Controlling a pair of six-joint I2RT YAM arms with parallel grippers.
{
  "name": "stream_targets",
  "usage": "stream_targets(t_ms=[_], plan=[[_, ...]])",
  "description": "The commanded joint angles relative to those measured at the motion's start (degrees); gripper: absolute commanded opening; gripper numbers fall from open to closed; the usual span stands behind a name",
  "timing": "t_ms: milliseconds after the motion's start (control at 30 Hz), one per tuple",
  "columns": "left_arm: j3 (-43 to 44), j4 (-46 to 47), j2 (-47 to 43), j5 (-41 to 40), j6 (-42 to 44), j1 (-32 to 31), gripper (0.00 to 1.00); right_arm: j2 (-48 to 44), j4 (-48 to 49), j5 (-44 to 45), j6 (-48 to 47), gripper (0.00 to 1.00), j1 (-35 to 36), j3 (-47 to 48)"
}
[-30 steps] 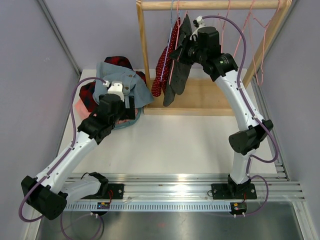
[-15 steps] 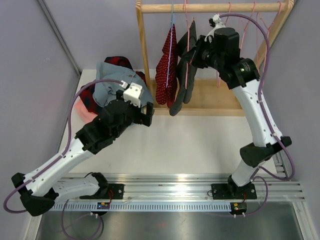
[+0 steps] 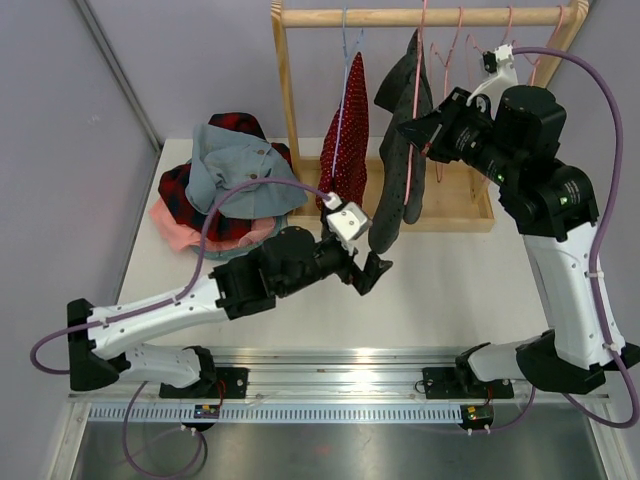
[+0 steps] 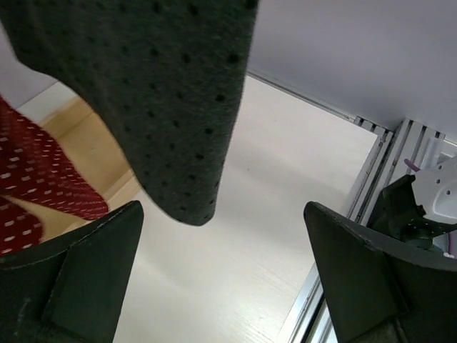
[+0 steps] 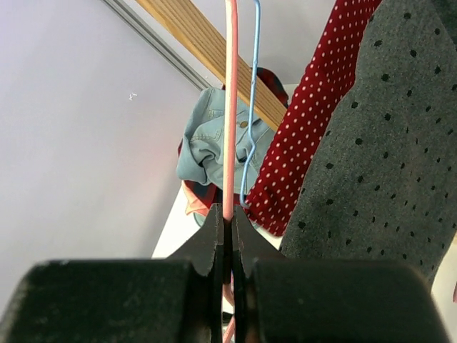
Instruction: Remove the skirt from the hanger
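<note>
Table (image 3: 440, 290) | left arm (image 3: 270, 275) outstretched, jaws spread under skirt (image 3: 405, 130) | right arm (image 3: 560, 260) raised, jaws clamping hanger (image 5: 229, 107)

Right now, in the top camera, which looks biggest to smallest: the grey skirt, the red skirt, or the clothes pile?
1. clothes pile
2. grey skirt
3. red skirt
The grey one looks much bigger than the red one.

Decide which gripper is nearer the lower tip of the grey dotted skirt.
Left. The left gripper is open right by the tip of the grey skirt; the right gripper is higher up, shut on the pink hanger.
</note>
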Motion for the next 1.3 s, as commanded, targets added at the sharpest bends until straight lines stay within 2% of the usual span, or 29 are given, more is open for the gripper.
stream_targets(t_ms=[0, 133, 167, 200, 267, 300, 333, 400, 567, 633, 767, 800, 867, 900, 967, 1000, 1100, 1167, 1267], plan=[[4.88, 7.32, 3.97, 0.51, 0.33, -1.97, 0.99, -2.71, 4.05, -1.20, 0.24, 0.00, 0.35, 1.07], [7.87, 8.19, 8.10, -4.23, 2.09, -3.03, 0.98, -4.91, 2.82, -2.08, 1.29, 0.00, 0.44, 1.25], [8.14, 8.63, 8.80, -4.76, 2.45, -2.94, 0.94, -5.87, 2.64, -2.26, 1.64, 0.00, 0.35, 1.16], [8.41, 8.98, 9.25, -5.29, 2.88, -2.94, 0.76, -6.40, 2.12, -2.43, 1.73, 0.00, 0.35, 0.99], [9.02, 9.86, 10.12, -6.43, 3.50, -2.94, 0.56, -7.72, 1.50, -2.44, 2.00, 0.00, 0.43, 0.81], [9.11, 9.87, 10.30, -6.79, 3.94, -2.94, 0.29, -8.25, 1.41, -2.26, 2.00, 0.00, 0.35, 0.38], [9.37, 9.87, 10.57, -7.66, 3.94, -2.94, 0.18, -8.60, 1.32, -2.09, 2.09, 0.00, 0.35, 0.11], [9.99, 9.08, 10.92, -8.02, 3.94, -3.03, 0.02, -9.66, 1.32, -1.30, 2.00, 0.00, 0.43, -0.77], [5.70, 10.83, 8.64, -7.76, 3.33, -3.91, 0.00, -9.31, 1.23, -0.77, 1.30, 0.00, 0.35, -0.25], [1.48, 10.92, 6.62, -7.41, 1.67, -4.87, 0.00, -8.70, 1.58, -0.15, 0.60, 0.00, 0.44, 0.54], [-10.20, 12.15, 2.58, -7.93, -5.17, -8.91, 0.00, -3.26, -1.13, 1.51, -1.60, 0.00, 0.35, 9.39], [-16.40, 12.50, 1.87, -9.24, -6.94, -11.79, 0.00, -2.29, -1.66, 1.78, -2.21, 0.00, 0.43, 11.34], [-22.50, 12.94, -0.15, -11.35, -13.15, -15.41, 0.00, 0.70, -3.50, 2.83, -3.97, 0.00, 0.35, 16.86], [-27.31, 12.25, -0.85, -14.23, -15.54, -19.60, 0.00, 1.58, -4.21, 3.36, -4.59, 0.00, 0.43, 18.81], [-31.13, 10.14, -2.61, -17.50, -23.34, -24.80, 0.00, 4.04, -6.06, 4.68, -6.00, 0.00, 0.35, 23.72], [-32.10, 8.65, -3.14, -21.25, -26.09, -30.31, 0.00, 4.57, -6.50, 4.86, -6.35, 0.00, 0.35, 24.79], [-32.20, -3.18, -4.90, -29.07, -36.55, -39.90, 0.00, 4.76, -5.72, 5.04, -5.83, 0.00, 0.35, 23.67], [-29.48, -7.69, -5.78, -32.26, -41.12, -43.27, 0.00, 3.18, -2.91, 4.95, -5.21, 0.00, 0.43, 18.43], [-24.31, -15.26, -5.52, -36.14, -42.46, -46.44, 0.00, 1.77, 2.01, 5.21, -3.72, 0.00, 0.35, 10.85]])
